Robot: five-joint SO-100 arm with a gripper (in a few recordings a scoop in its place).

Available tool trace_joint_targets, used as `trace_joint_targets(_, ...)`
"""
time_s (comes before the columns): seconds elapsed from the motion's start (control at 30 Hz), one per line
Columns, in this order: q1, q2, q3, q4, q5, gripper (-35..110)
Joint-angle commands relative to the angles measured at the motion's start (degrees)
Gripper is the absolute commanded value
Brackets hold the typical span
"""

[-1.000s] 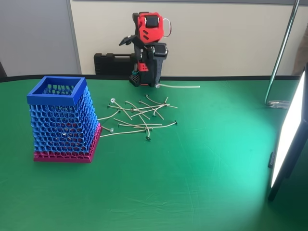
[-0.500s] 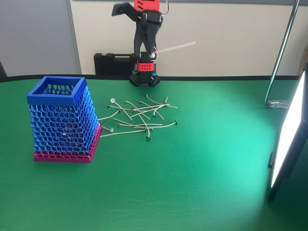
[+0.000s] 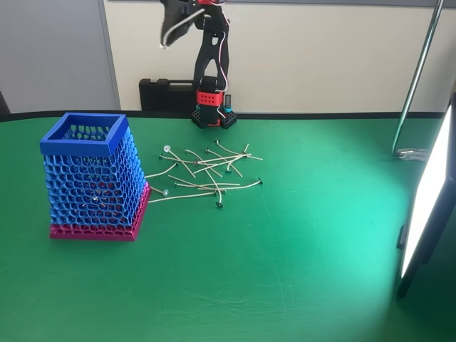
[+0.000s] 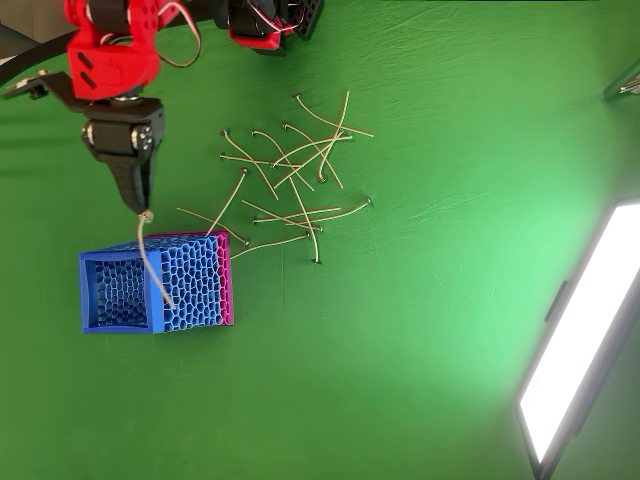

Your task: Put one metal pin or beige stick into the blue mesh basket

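The green table [image 3: 299, 249] carries the blue mesh basket [image 3: 92, 178] at its left in the fixed view: tall, square, tapering upward, honeycomb lattice walls under a solid blue rim, on a magenta mesh base. In the overhead view the basket [image 4: 190, 285] sits left of centre, its open mouth visible from above. The red and black arm [image 3: 210, 50] rises from its base at the far edge of the table. Its gripper [image 4: 143, 205] is closed on one beige stick [image 4: 152, 262], a thin, pale, slightly curved wire that hangs from the fingertips and, in the overhead view, lies across the basket's rim and wall. To the right of the basket a loose pile of similar sticks [image 3: 203, 178] lies criss-crossed on the table, several with tiny dark heads.
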Motion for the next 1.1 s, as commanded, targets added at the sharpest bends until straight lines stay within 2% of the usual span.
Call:
trace_joint_targets(0.0,3.9,-2.7,-3.5,-2.9,0.9,1)
trace_joint_targets(0.37,11.7,-14.0,-9.2,-9.8,0.9,1)
trace_joint_targets(0.73,11.9,-28.1,-10.5,-17.6,-2.7,0)
trace_joint_targets(1.07,12.0,-33.0,-12.9,-22.0,-3.1,2)
